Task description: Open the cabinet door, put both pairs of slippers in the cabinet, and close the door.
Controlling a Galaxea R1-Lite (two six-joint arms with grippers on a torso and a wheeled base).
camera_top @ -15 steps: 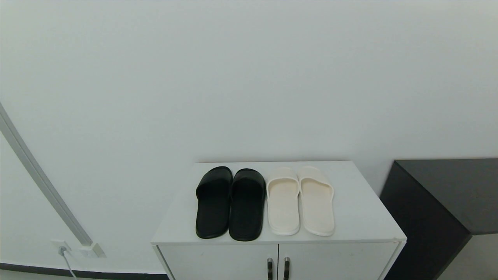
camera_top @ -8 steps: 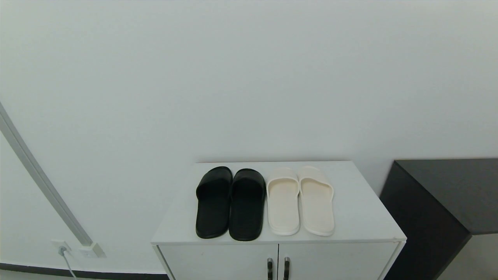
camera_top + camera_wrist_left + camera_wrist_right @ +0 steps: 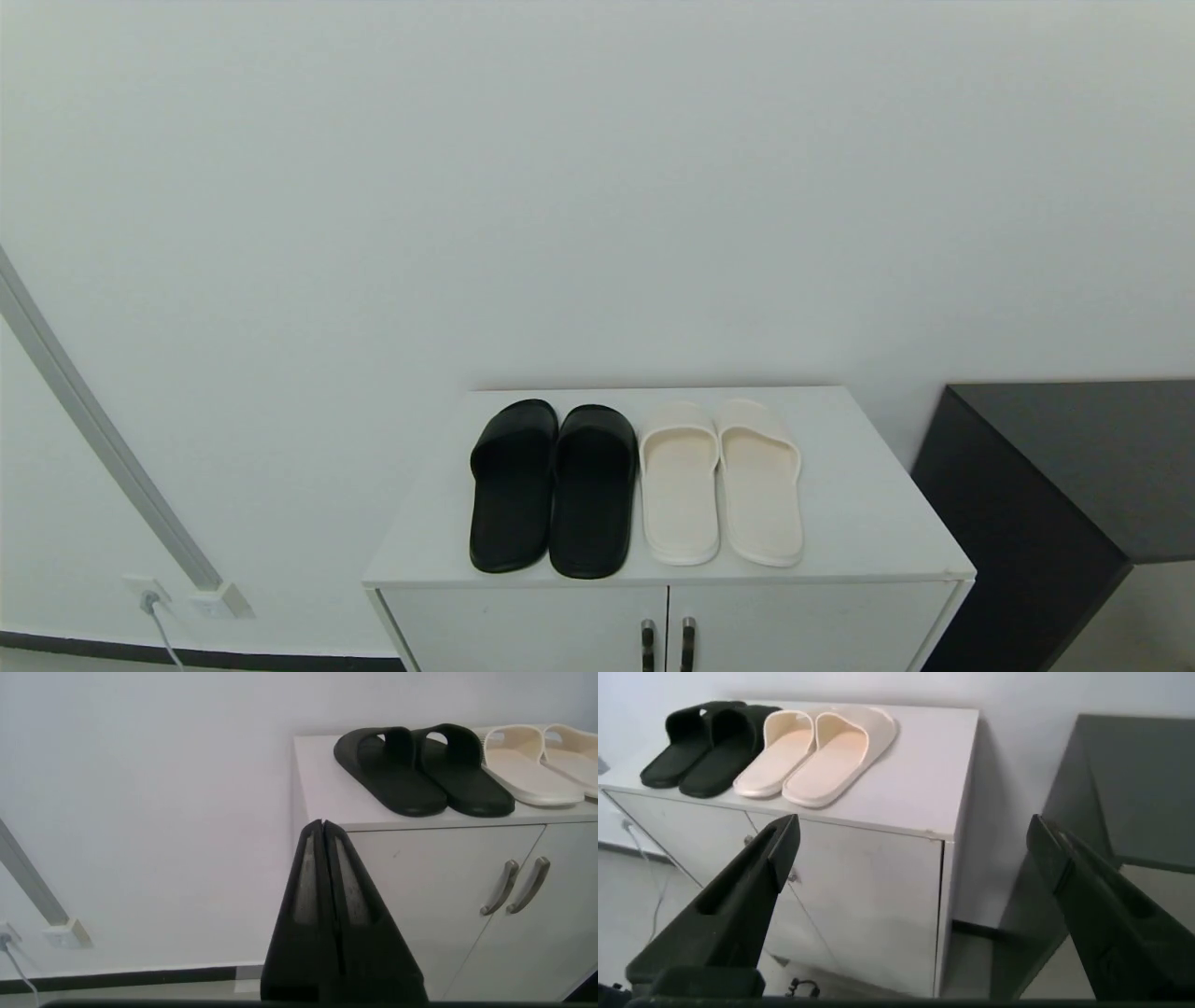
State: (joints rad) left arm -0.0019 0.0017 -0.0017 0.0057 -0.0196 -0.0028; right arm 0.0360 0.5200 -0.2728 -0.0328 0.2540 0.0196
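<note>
Head view: nothing has shifted since the earlier frames. The black slippers [image 3: 553, 490] and white slippers [image 3: 721, 483] lie side by side, toes to the wall, atop the white cabinet [image 3: 868, 532] at lower centre. Its doors [image 3: 803, 625] are shut. A dark unit [image 3: 1046, 485] stands at lower right.

Left wrist view: the left claw [image 3: 322, 831] is pressed together, near the cabinet.

Right wrist view: the right claw [image 3: 913, 835] is spread wide before the cabinet.

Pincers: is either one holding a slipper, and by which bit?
Nothing is held. The left pincer is shut empty, the right pincer open; the black slippers and white slippers lie on the cabinet.
</note>
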